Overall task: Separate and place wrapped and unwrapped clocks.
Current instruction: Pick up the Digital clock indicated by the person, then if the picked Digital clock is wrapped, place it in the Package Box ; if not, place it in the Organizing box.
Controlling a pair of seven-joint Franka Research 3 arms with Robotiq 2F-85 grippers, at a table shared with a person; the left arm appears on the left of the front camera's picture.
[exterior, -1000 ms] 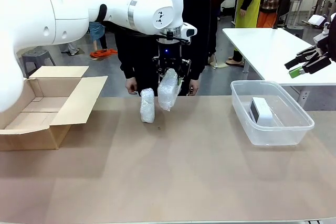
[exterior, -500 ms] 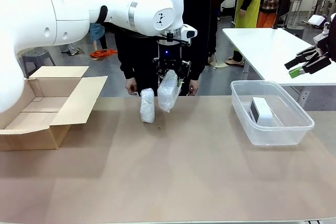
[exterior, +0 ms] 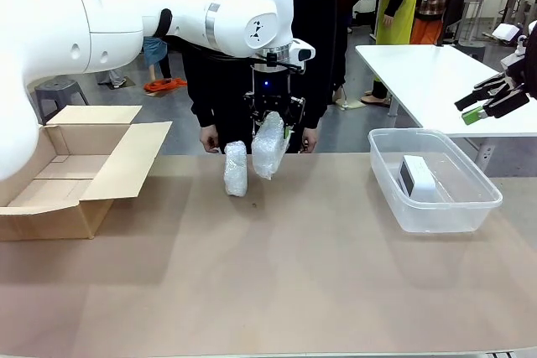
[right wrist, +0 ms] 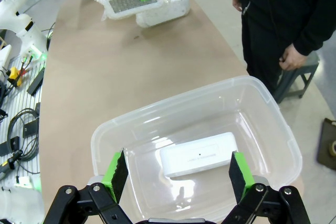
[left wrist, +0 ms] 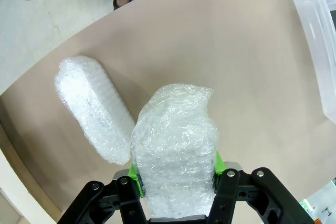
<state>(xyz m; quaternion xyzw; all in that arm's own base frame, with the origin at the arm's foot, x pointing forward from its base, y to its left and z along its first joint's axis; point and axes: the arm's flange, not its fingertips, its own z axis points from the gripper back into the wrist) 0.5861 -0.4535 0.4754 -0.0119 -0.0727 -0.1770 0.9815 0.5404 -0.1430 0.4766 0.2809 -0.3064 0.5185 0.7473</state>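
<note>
Bubble-wrapped clock (exterior: pixel 267 148) stays clamped in the left gripper (exterior: pixel 272 126), lifted off the table (exterior: pixel 294 274) beside the second bundle (exterior: pixel 236 168), unmoved this past second; placement apparently still pending

Two bubble-wrapped clocks at centre frame: the lower bundle (exterior: pixel 236 168) and the raised bundle (exterior: pixel 268 145). One bare white clock (exterior: pixel 417 179) at right, inside the single clear plastic bin (exterior: pixel 394 211). One open cardboard box (exterior: pixel 80 169) at left. Two robot grippers: the left gripper (exterior: pixel 273 123) at upper centre, the right gripper (exterior: pixel 471 108) at the upper right edge. One brown table (exterior: pixel 294 274) carries the lot.
</note>
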